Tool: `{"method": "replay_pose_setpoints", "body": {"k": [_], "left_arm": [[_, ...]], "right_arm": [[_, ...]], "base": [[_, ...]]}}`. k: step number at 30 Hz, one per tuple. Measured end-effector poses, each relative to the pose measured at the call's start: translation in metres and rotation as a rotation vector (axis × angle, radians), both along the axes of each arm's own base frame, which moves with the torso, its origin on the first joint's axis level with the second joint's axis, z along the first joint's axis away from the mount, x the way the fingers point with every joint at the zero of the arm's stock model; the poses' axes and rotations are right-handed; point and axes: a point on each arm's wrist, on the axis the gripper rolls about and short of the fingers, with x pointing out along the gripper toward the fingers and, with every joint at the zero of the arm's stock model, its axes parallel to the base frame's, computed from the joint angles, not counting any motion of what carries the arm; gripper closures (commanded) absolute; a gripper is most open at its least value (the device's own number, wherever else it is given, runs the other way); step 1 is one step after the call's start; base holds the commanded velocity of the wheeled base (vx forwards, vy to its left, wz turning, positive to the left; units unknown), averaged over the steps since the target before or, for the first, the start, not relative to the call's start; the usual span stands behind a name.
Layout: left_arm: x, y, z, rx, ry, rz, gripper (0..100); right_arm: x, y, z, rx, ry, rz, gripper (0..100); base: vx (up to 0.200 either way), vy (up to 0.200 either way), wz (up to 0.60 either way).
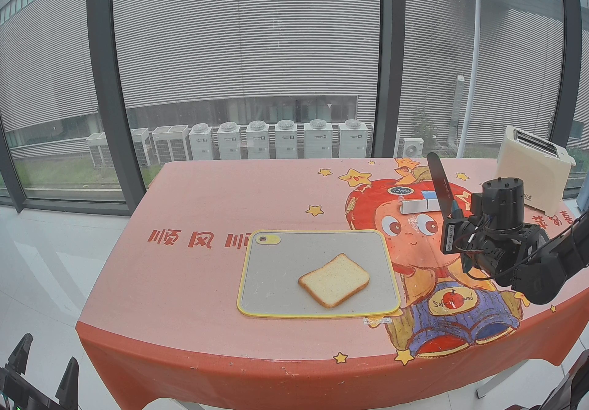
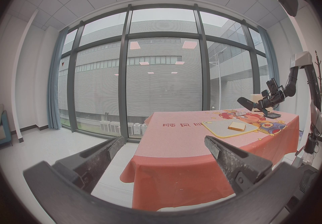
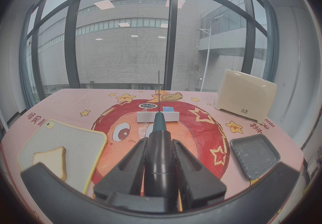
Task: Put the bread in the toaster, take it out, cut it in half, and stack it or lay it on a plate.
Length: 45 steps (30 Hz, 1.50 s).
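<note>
On board [image 1: 270,282], whole pale bread [image 1: 334,280]; right jaws around knife [image 1: 440,184], left jaws apart.

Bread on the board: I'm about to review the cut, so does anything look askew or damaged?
Only mildly: the bread lies flat and whole on the cutting board, turned diagonal to its edges. The right gripper holds the knife off to the side, blade up. Nothing spilled.
</note>
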Motion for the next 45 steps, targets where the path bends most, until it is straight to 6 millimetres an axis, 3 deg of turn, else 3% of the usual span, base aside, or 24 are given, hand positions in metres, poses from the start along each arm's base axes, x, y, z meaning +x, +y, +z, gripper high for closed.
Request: {"method": "replay_pose_setpoints", "body": {"k": [19,38,45], "left_arm": [[0.000,0.000,0.000,0.000,0.000,0.000,0],[0.000,0.000,0.000,0.000,0.000,0.000,0],[0.000,0.000,0.000,0.000,0.000,0.000,0]], "right_arm": [[-0.035,0.000,0.034,0.034,-0.082,0.153,100],[-0.057,-0.006,0.027,0.025,-0.032,0.326,100],[-0.075,-0.006,0.029,0.033,0.035,0.422,100]], "base": [[0.000,0.000,0.00],[0.000,0.000,0.00],[0.000,0.000,0.00]]}}
